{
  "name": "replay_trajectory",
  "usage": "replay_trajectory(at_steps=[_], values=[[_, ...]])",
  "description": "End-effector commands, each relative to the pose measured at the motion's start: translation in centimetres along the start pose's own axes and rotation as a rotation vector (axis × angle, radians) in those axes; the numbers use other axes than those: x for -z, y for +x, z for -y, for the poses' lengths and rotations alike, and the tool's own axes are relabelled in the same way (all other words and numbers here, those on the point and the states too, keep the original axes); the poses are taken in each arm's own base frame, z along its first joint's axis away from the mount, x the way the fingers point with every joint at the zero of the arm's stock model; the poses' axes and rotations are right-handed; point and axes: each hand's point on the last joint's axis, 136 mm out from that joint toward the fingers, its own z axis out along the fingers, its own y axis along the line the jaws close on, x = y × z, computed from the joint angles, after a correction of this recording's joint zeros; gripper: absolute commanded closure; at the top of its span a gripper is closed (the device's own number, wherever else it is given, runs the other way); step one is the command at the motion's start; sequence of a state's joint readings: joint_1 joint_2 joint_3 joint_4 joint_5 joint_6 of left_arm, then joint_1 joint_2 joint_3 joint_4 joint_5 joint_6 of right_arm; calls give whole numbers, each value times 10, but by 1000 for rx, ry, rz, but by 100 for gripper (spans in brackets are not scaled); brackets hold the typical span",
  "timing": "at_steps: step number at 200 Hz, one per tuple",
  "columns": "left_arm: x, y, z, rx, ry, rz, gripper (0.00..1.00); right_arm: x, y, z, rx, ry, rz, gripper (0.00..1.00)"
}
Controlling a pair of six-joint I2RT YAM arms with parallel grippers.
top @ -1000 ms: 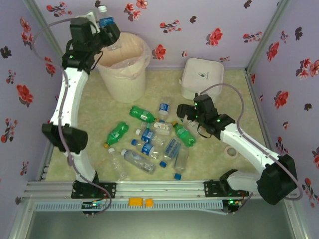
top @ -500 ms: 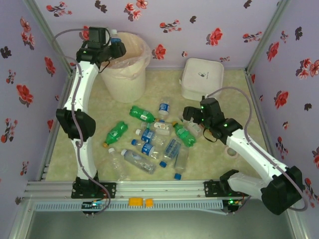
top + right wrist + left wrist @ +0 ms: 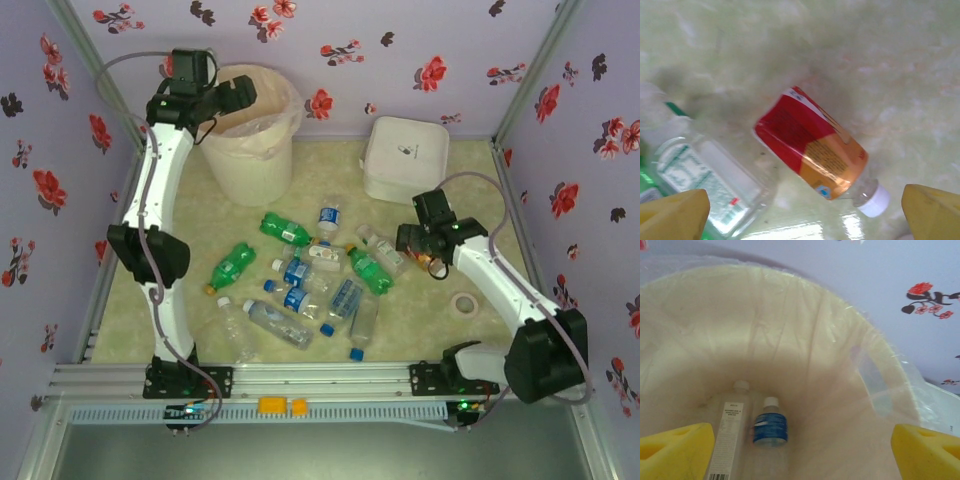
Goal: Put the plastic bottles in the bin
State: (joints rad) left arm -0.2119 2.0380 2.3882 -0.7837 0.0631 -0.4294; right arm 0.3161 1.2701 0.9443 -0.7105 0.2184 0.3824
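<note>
One more down: blue-label bottle [image 3: 770,426] has dropped to the bottom of the bin [image 3: 250,150], beside a clear bottle [image 3: 730,440]. Left gripper [image 3: 800,452] spread, empty above it. Right gripper [image 3: 802,212], spread, has shifted right over the red-label bottle [image 3: 810,150]. Loose bottles [image 3: 300,290] remain mid-table.

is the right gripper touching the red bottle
Apart. Right wrist view: the right gripper is open, with table between each pad and the red bottle.

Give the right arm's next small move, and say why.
Probably lower the right gripper and close on the red-labelled bottle: its jaws stand wide open on either side of the bottle, which lies flat on the table, not yet gripped.
</note>
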Motion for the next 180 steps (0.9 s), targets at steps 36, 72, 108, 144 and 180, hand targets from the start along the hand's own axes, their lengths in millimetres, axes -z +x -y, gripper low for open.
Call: replay_trajectory(at_steps=[36,72,108,144,180], values=[[76,0,76,-140,171,99,4,-11,-2,20,15,24,-92,5],[92,45,118,-173,273,74,0,-21,-6,19,20,-23,-124,6],[82,109,137,-134,325,-10,0,-30,-9,21,38,0,-147,4],[60,184,144,-67,331,-150,0,-41,-4,16,38,-18,-182,4],[46,248,149,-52,322,-283,0,-58,-3,8,60,-41,-216,8]])
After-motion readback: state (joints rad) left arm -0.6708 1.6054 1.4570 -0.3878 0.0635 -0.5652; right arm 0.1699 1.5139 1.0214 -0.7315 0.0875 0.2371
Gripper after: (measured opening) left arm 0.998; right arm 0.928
